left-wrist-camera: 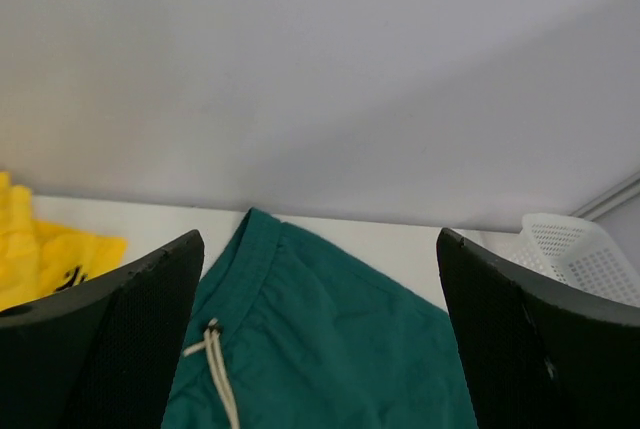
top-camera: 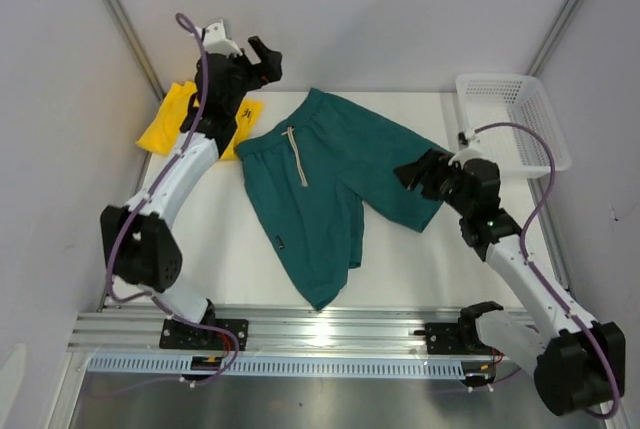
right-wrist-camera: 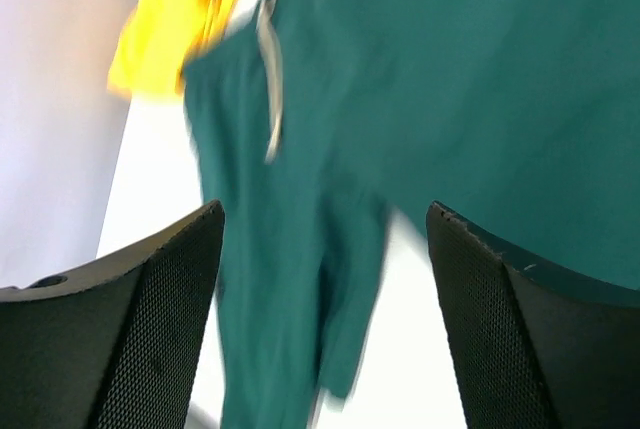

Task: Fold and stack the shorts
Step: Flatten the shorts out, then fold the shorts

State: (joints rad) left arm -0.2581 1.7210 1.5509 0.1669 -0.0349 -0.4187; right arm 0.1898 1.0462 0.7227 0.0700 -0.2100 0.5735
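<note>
Right gripper (top-camera: 411, 173) near white mesh basket (top-camera: 500, 80)

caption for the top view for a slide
Teal shorts spread out in the middle, yellow shorts far left, basket far right.

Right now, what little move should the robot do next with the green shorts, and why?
My guess: lower the right end effector onto the leg hem of the green shorts and pinch it, ready to fold. The shorts lie spread flat, unfolded. The right end effector is open, empty and high above that hem; the left end effector is open too, by the waistband.
</note>
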